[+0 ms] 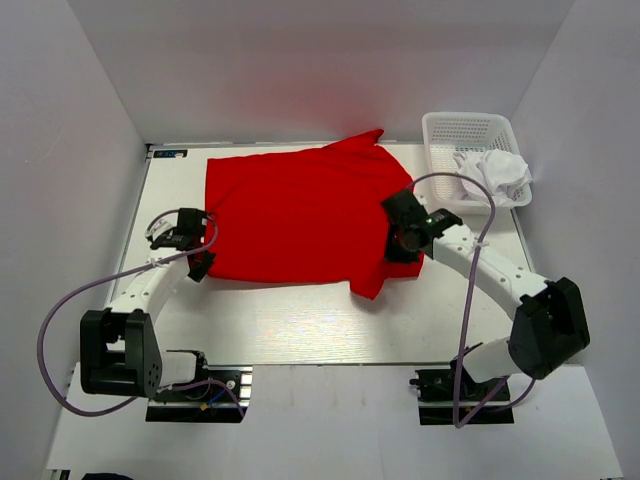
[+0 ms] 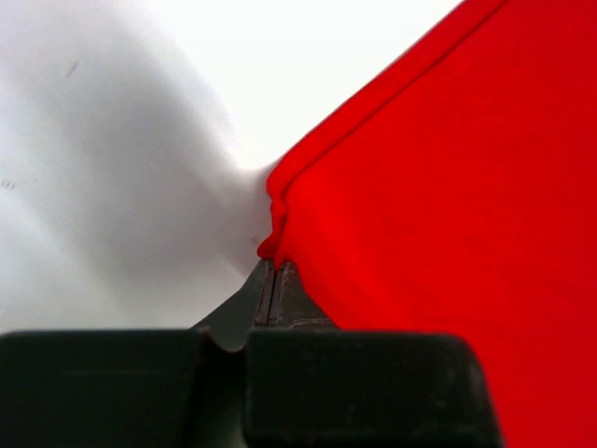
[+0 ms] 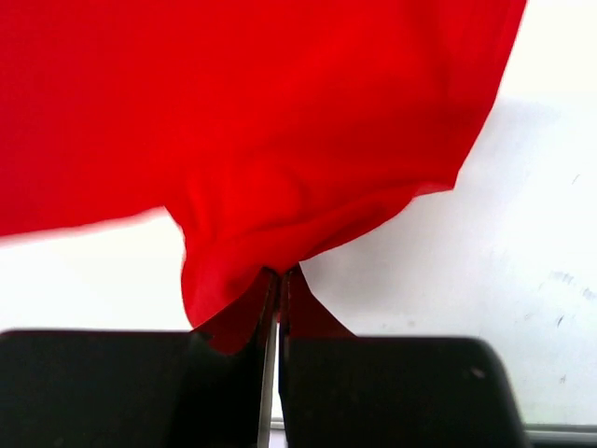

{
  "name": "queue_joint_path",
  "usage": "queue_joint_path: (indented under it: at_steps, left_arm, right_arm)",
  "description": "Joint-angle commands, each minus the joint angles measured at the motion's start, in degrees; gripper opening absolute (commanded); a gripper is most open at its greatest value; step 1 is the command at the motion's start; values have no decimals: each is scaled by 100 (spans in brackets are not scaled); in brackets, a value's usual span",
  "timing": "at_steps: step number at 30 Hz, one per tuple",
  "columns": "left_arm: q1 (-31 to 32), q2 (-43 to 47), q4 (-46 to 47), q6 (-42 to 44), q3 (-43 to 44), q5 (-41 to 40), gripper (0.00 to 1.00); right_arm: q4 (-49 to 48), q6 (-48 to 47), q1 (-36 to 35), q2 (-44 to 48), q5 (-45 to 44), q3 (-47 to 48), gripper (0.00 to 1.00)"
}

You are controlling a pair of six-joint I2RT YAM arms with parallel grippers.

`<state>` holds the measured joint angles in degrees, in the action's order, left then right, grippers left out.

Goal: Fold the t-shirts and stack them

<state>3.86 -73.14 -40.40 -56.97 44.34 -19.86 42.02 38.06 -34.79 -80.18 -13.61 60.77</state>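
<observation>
While red t-shirt [image 1: 290, 215] lies spread betw both, L tool [image 2: 273, 268] clamps its corner, R tool [image 3: 280, 273] its edge.

**Spread t-shirt [image 1: 300, 215] on the desk [image 1: 300, 325], second t-shirt [image 1: 497, 170] in the basket [image 1: 440, 130]**

The spread t-shirt lies over the far middle of the desk. The left jaws pinch its near left corner and the right jaws pinch its near right edge. The basket stands to its right, at the desk's far right corner. The second t-shirt lies bunched in the basket's near right part.
</observation>
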Motion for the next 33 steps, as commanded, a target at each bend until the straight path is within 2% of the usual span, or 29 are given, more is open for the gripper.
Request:
queue_joint_path:
  at_steps: [1, 10, 17, 21, 27, 33]
  left_arm:
    - [1, -121, -12, -69, 400, -282, 0]
    - [-52, -1105, -107, -121, 1471, -448, 0]
    - [-297, -1290, -91, -183, 1788, -589, 0]
    - [-412, -1659, -205, -183, 2166, -721, 0]
    - [-465, -2247, 41, 10, 2562, -458, 0]
    - [-517, -2950, -170, 10, 3195, -528, 0]
  right_arm:
    - [-123, -203, 252, -296, -379, 670, 0]
    - [-580, -282, 797, -1148, -275, 1814, 0]
    - [-371, -659, 1123, -1992, -231, 2938, 0]
    - [-89, -853, 1255, -2571, -230, 3607, 0]
    - [-229, -1029, 1396, -3038, -98, 4082, 0]
    - [-246, -1178, 1554, -3837, 182, 4882, 0]
